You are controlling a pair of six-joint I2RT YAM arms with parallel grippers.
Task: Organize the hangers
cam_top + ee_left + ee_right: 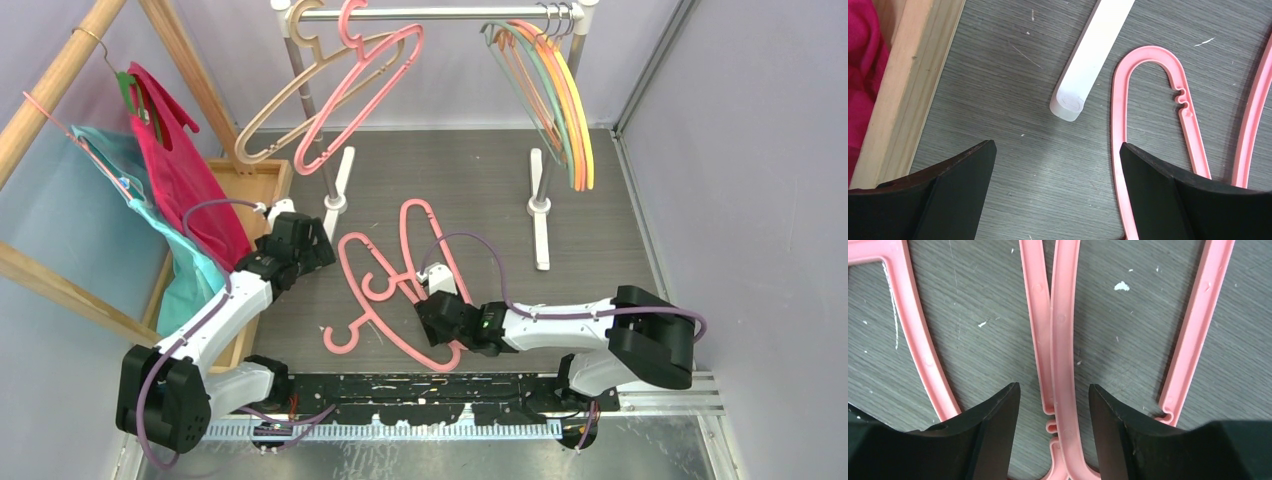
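Pink hangers (400, 340) lie overlapping on the grey table between the arms. My right gripper (432, 318) is low over them, open, its jaws on either side of two pink bars (1055, 355) lying side by side. My left gripper (305, 240) is open and empty over bare table; a pink hanger's rounded end (1148, 52) lies just beside its right finger (1168, 190). On the rail (440, 12) hang a beige hanger (290, 110) and a pink one (370, 80) at the left. Thin orange, yellow and grey-green hangers (570, 110) hang at the right.
The rack's white feet (340, 180) (540, 220) rest on the table; one foot's tip (1088, 60) lies ahead of my left gripper. A wooden frame (913, 75) at the left holds draped red cloth (175, 170) and teal cloth (150, 220). Walls close in at the sides.
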